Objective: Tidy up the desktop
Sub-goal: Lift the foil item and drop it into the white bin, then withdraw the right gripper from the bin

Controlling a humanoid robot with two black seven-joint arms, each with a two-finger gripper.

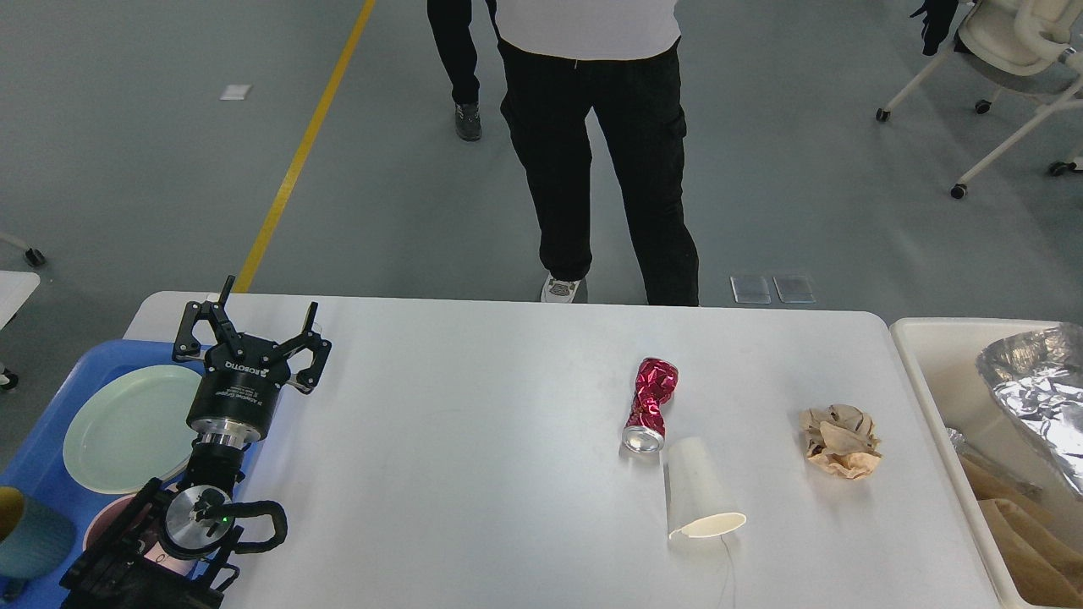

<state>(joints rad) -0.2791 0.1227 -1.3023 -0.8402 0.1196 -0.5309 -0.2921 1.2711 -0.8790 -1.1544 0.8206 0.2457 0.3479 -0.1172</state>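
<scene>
White desktop surface [474,440] fills the lower frame. Left gripper [251,340] at 9 o'clock, fingers spread wide, holding nothing; right gripper out of frame. Crushed red can [650,403], tipped paper cup [700,502] and crumpled brown paper [840,441] lie toward 4 o'clock.

My left arm [182,516]: black links, a polished silver joint ring, a small green LED lit on the round silver elbow cap. Left gripper [254,328], at 12 o'clock from that cap: black cylindrical body, white lettering, two black skeletal fingers [196,326] with linkage bars.
</scene>
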